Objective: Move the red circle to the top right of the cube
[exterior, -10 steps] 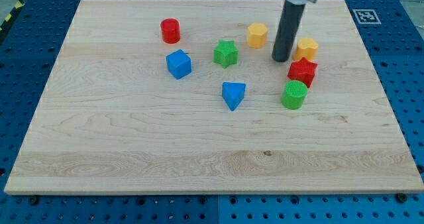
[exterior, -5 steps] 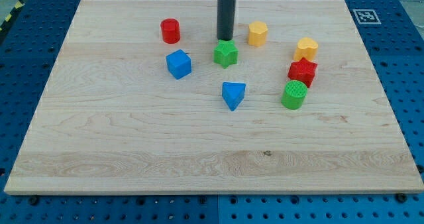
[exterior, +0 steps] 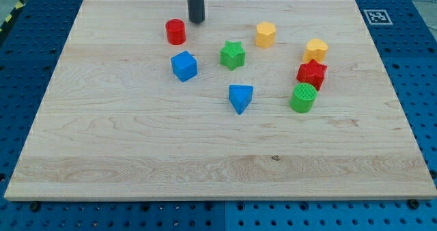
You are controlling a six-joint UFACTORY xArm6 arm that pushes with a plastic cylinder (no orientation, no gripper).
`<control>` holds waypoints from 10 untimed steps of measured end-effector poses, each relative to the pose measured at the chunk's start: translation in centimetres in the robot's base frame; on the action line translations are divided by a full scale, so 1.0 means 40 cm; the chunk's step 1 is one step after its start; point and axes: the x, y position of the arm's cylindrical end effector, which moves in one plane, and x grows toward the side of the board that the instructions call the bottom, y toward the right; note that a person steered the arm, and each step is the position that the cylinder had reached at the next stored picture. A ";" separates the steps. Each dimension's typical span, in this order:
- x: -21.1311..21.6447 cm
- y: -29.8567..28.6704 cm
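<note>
The red circle [exterior: 175, 31] lies near the view's top, left of centre. The blue cube [exterior: 184, 65] sits just below it and slightly to the right. My tip [exterior: 196, 21] stands just up and to the right of the red circle, a small gap apart from it. The rod runs up out of the view's top edge.
A green star [exterior: 232, 55], a yellow hexagon [exterior: 265, 35], a yellow heart-like block [exterior: 315, 50], a red star [exterior: 311, 74], a green circle [exterior: 303, 98] and a blue triangle [exterior: 240, 97] lie to the right on the wooden board [exterior: 136, 156].
My tip has swept left along the view's top, from beside the yellow heart-like block, past the green star, to beside the red circle. No block has moved.
</note>
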 end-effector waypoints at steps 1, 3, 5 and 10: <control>0.084 -0.035; 0.004 -0.006; -0.017 -0.328; 0.025 -0.114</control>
